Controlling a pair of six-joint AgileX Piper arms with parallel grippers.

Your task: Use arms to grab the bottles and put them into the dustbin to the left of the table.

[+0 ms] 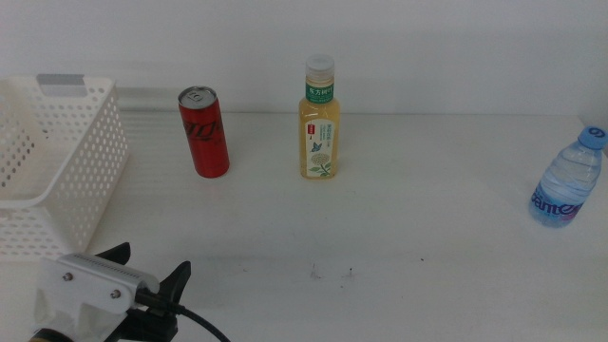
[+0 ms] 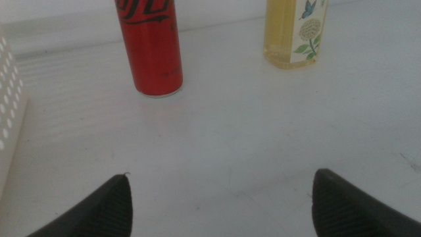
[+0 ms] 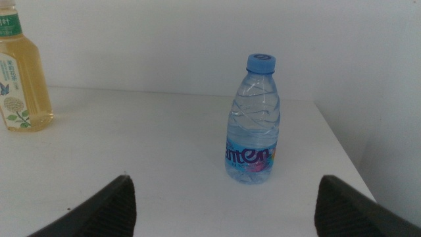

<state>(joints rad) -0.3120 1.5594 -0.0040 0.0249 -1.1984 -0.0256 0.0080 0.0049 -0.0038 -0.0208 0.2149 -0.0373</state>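
The white tabletop [image 1: 399, 218] is broad and mostly bare, with a wide open stretch across its middle and front marked only by a few tiny dark specks [image 1: 313, 274]. At its left side stands the white perforated dustbin [image 1: 66, 171], its near wall upright and a grey handle strip on the far rim; what can be seen of its inside shows nothing in it. The red can [image 1: 204, 132] stands upright toward the back, just right of the dustbin and apart from it, and the yellow tea bottle [image 1: 320, 119] stands upright further right, with clear room between the two. The clear water bottle [image 1: 568, 180] with its blue cap stands upright well apart from them, close to the tabletop's right edge. The left gripper [image 1: 152, 285] sits low at the front left, near the dustbin's front corner; in the left wrist view its jaws are spread wide with nothing between them, pointing toward the can and the tea bottle. The right gripper [image 3: 223, 210] is out of the middle view; its wrist view shows its jaws likewise wide apart and empty, facing the water bottle, beyond which the tabletop's edge falls away.
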